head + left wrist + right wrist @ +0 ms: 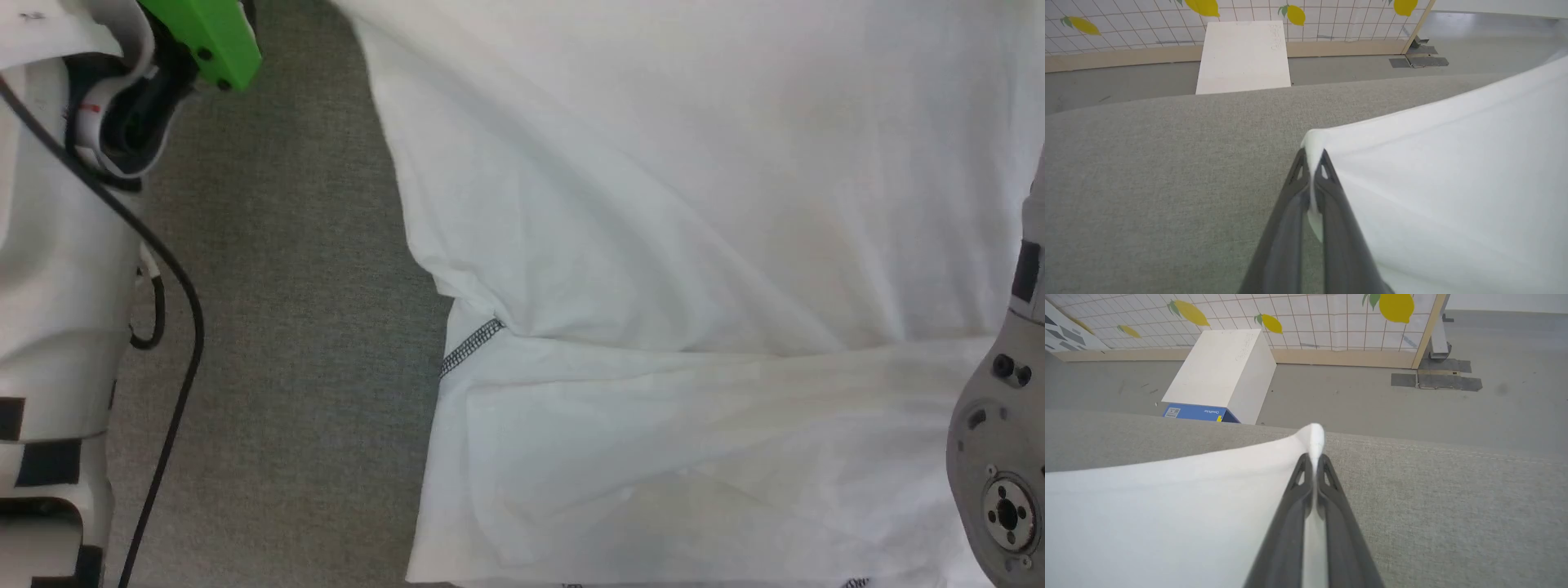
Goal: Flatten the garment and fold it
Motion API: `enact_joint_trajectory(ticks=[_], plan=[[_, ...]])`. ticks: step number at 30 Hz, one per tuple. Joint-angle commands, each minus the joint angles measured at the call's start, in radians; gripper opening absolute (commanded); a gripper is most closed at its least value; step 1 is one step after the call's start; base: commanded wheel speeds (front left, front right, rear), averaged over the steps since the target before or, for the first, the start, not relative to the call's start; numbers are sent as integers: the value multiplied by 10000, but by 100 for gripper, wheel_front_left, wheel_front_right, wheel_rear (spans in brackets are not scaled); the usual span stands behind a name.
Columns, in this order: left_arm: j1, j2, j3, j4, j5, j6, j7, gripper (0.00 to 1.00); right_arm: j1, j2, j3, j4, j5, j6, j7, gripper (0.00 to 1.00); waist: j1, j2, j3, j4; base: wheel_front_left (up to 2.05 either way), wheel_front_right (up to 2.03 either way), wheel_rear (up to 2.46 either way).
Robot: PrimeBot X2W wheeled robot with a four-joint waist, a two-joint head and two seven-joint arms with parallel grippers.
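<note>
**Both grippers clamped on corners of the white garment**

The left gripper (1312, 158) is closed on a corner of the garment (1433, 183). Its two dark fingers (1286, 212) meet at the tips, and a small peak of white cloth is squeezed between them and pokes out just past them. From that pinch the cloth runs off to the right of the left wrist view as a smooth, taut sheet above the grey fabric surface (1167, 183).

The right gripper (1314, 459) is shut in the same way on another corner of the garment, with a rounded tuft of cloth standing above its tips. Here the sheet spreads away to the left of the right wrist view.

In the head view the garment covers most of the picture and lies over the grey fabric surface, its left edge running down the middle left. A crease crosses it from side to side. At the left end of that crease a short dark zigzag seam (472, 347) shows, and soft wrinkles fan up and to the right from there.

A pale robot arm (57, 286) stands at the left with a black cable (175, 327) trailing down beside it and a bright green part (212, 41) near its top. A grey round joint (1000, 457) sits at the lower right edge.

Beyond the surface, a white box (1220, 371) with a blue front side stands on the floor (1372, 400), before a tiled wall with lemons (1331, 314)
</note>
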Motion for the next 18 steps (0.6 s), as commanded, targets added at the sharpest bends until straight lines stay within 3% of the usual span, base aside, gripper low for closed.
enact_joint_trajectory(ticks=[1,10,18], plan=[[-251,43,161,-23,76,118,-328,0,-256,-44,-15,-50,93,-13,-326,0,0,0,-329,-251,0,0,0],[-400,89,407,-106,351,202,-1662,0,-68,-358,-188,-29,593,-13,-1288,0,0,0,-1468,-823,0,0,0],[545,327,411,-846,205,95,-2285,0,1343,-615,-11,-921,1667,-13,-1505,0,0,0,-2631,-1099,0,0,0]])
